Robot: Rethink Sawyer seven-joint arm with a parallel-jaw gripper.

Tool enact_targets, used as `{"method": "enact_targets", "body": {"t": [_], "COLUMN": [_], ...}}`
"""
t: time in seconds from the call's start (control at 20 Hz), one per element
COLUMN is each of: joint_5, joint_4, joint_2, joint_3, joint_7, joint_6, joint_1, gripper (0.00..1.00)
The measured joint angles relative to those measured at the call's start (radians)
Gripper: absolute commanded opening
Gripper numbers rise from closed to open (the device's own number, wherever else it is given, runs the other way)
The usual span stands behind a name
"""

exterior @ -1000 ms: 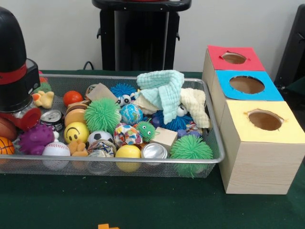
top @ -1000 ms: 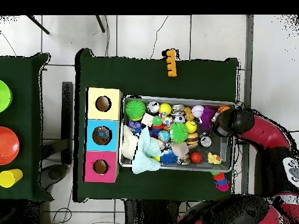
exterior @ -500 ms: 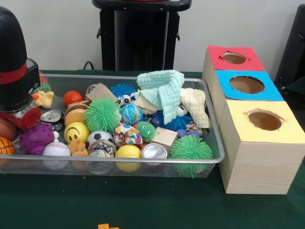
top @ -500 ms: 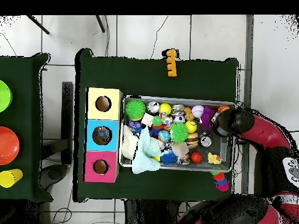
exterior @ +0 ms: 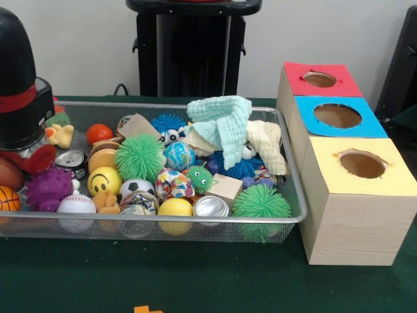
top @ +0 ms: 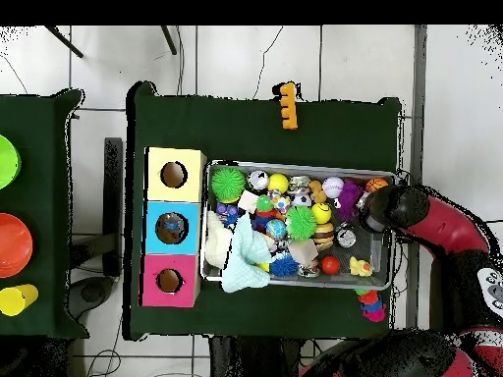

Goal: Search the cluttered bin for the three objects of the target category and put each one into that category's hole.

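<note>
A wire mesh bin (exterior: 195, 220) holds a jumble of toys: green spiky balls (exterior: 139, 157), a yellow smiley ball (exterior: 104, 180), a baseball (exterior: 77, 205), a purple spiky ball (exterior: 48, 189), a silver can (exterior: 211, 206), a wooden block (exterior: 226, 187) and pale cloths (exterior: 225, 124). Right of the bin stand three wooden boxes with round holes in their tops: red (exterior: 293, 75), blue (exterior: 374, 124) and yellow (exterior: 391, 182). My gripper (exterior: 29, 153) hangs low over the bin's left end, beside a small round tin (exterior: 69, 160). In the overhead view the gripper (top: 375, 208) is at the bin's (top: 295, 165) right end.
An orange toy piece (exterior: 146, 309) lies on the green cloth in front of the bin, also seen from overhead as the orange piece (top: 287, 105). A stack of small coloured rings (top: 371, 306) sits outside the bin. A side table carries coloured dishes (top: 12, 245).
The arm has shifted slightly outward, toward the bin's end wall. The toys have not moved.
</note>
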Motion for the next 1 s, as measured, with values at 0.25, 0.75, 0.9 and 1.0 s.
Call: {"method": "enact_targets", "body": {"t": [0.25,0.75,0.9,1.0], "joint_5": [0.000,0.000,0.000,0.000], "joint_4": [0.028,0.109,0.126,0.135], "joint_2": [-0.011,-0.041,-0.048,-0.050], "joint_3": [0.000,-0.001,-0.002,-0.004], "joint_7": [0.000,0.000,0.000,0.000], "joint_6": [-0.004,-0.017,-0.017,-0.017], "joint_1": [-0.014,-0.055,-0.064,-0.069], "gripper": [0.00,0.00,0.00,0.00]}}
